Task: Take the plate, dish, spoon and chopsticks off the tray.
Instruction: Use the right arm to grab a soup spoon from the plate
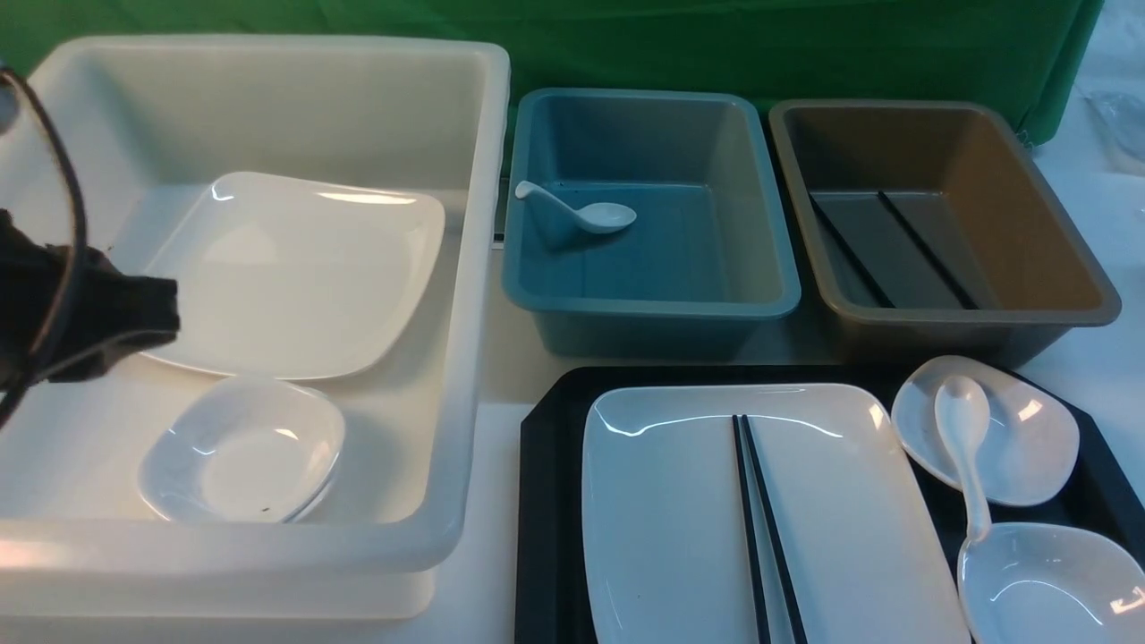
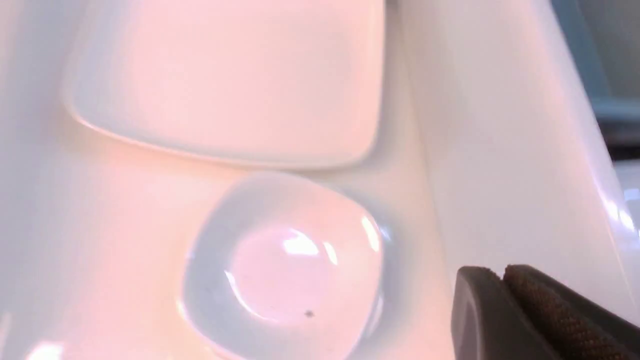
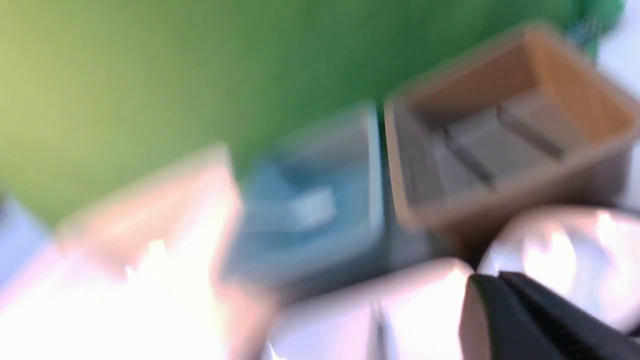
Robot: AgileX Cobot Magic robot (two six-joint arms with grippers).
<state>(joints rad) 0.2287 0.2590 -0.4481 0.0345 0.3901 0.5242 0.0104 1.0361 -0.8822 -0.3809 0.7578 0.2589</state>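
Note:
On the black tray (image 1: 547, 501) at the front right lies the large white plate (image 1: 662, 528), with the black chopsticks (image 1: 739, 443) side by side across it. Right of it sits a small white dish (image 1: 1029, 438). The long-handled white spoon (image 1: 964, 429) rests in that dish, its handle reaching a second dish (image 1: 1047, 581) nearer me. My left gripper (image 1: 148, 313) hangs shut and empty over the white bin (image 1: 474, 295); its tips (image 2: 502, 272) touch. My right gripper (image 3: 500, 277), out of the front view, is shut and empty above the tray, near the plate (image 3: 415, 310) and a dish (image 3: 575, 245); that view is blurred.
The white bin holds another white plate (image 1: 295, 268) and a small white dish (image 1: 241, 452). A blue bin (image 1: 648, 309) behind the tray holds a short curved spoon (image 1: 581, 215). A brown bin (image 1: 1064, 268) to its right holds black chopsticks (image 1: 854, 259). A green cloth hangs behind.

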